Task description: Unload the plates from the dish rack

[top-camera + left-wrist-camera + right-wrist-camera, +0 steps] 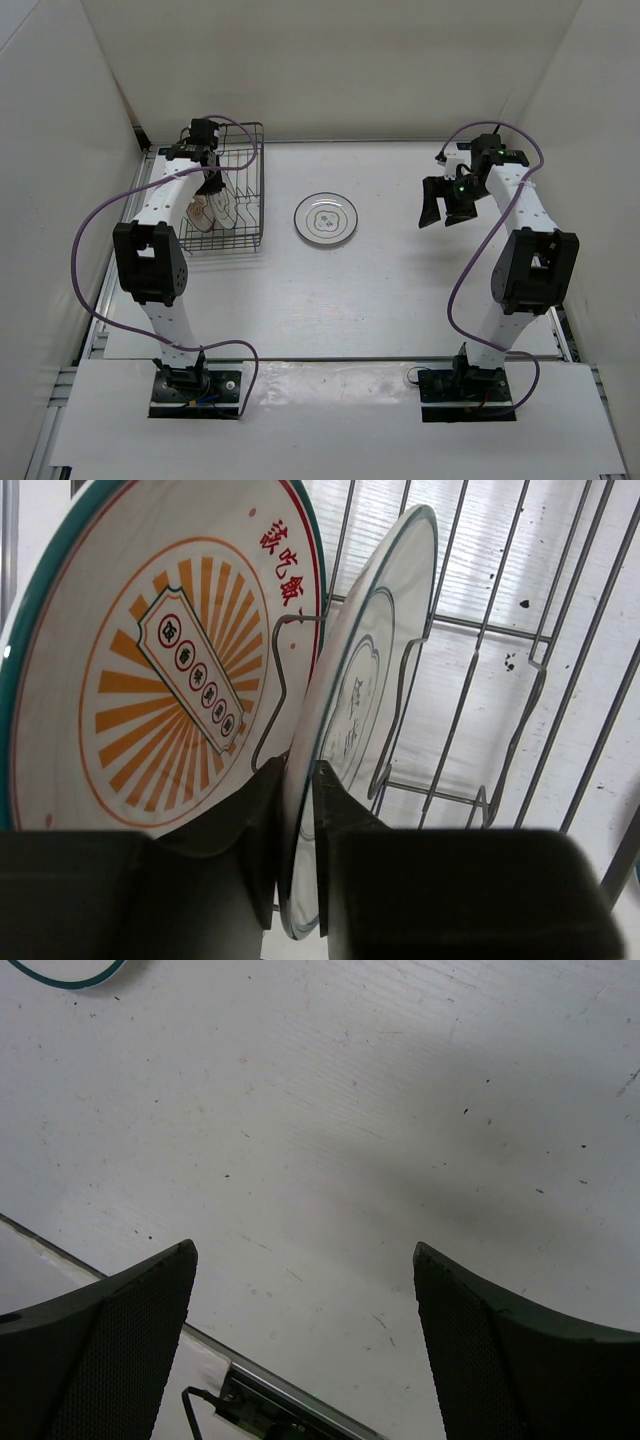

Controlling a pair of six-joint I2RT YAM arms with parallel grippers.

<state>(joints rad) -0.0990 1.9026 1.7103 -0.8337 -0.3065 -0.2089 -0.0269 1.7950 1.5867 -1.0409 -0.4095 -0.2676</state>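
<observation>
Left pincer (298,785) pinches the grey-ringed plate (365,670) inside the dish rack (480,628); next, lift straight up, clearing the prongs (283,680).

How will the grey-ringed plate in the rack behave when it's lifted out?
The grey-ringed plate looks rigid and glossy, so it may slip or swing in the left gripper, which pinches only its thin rim. Standing on edge between the dish rack prongs, it could snag a wire or knock the sunburst plate beside it.
</observation>
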